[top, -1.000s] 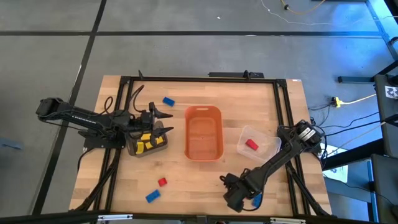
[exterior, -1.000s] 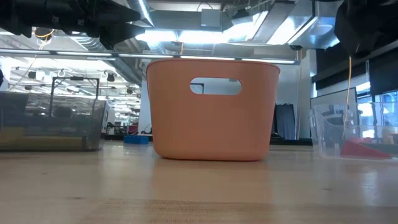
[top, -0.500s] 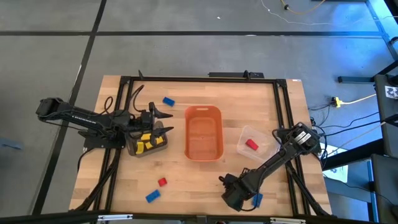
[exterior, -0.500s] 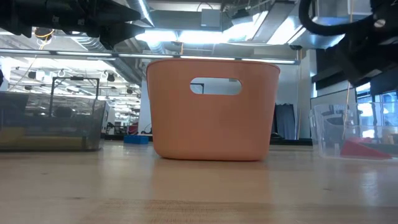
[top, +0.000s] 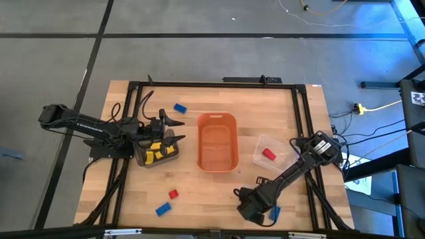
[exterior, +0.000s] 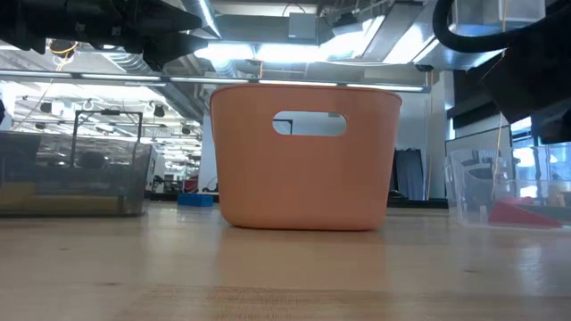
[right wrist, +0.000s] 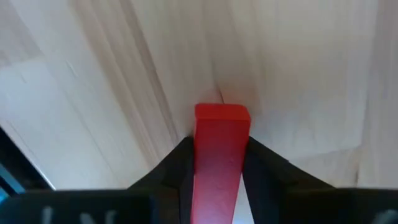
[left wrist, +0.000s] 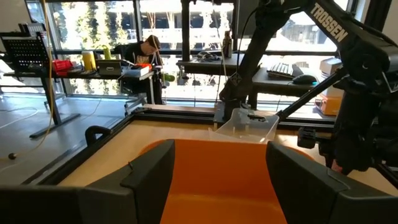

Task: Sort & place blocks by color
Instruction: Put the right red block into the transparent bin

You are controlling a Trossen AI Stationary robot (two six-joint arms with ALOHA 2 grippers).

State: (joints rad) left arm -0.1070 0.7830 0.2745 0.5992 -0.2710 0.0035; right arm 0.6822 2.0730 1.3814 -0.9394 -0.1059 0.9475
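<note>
right gripper (right wrist: 214, 163) pinching a red block (right wrist: 219, 155) on the table (top: 219, 186), left fingers spread; a shallow grip could drop it mid-lift.

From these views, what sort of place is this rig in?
Likely a robotics lab or workshop: the low view shows exposed ceiling ducts and strip lights, and the left wrist view shows workbenches with a keyboard and a person at a desk by large windows.

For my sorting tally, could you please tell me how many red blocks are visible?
3: one small red plastic block in the clear bin, one on the table's near left, one between the right hand's fingers. Others may be hidden.
</note>
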